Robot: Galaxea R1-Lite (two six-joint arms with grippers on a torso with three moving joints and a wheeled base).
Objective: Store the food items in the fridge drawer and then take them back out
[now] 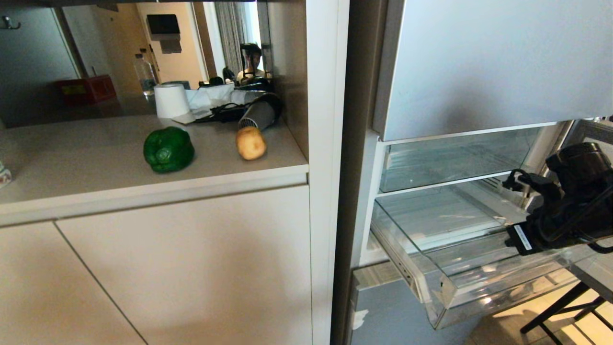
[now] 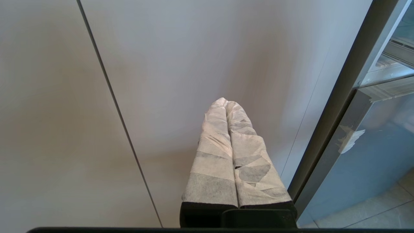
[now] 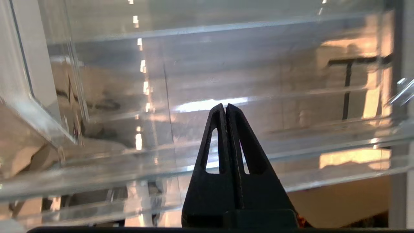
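Two pincers pressed together, right pincer (image 3: 225, 106) over fridge drawer (image 1: 431, 287), left pincer (image 2: 226, 101) facing cabinet door (image 2: 64, 113).

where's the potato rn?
Head view, left side: the potato sits on the beige counter, right of the green pepper.

The right gripper (image 3: 225, 108) hangs over the pulled-out drawer (image 1: 450, 292), at its right end, tips pointing in. Well left of it, past the fridge (image 1: 479, 62) wall, the pepper (image 1: 168, 149) and potato (image 1: 251, 143) sit side by side on the counter (image 1: 96, 177), pepper farther left.
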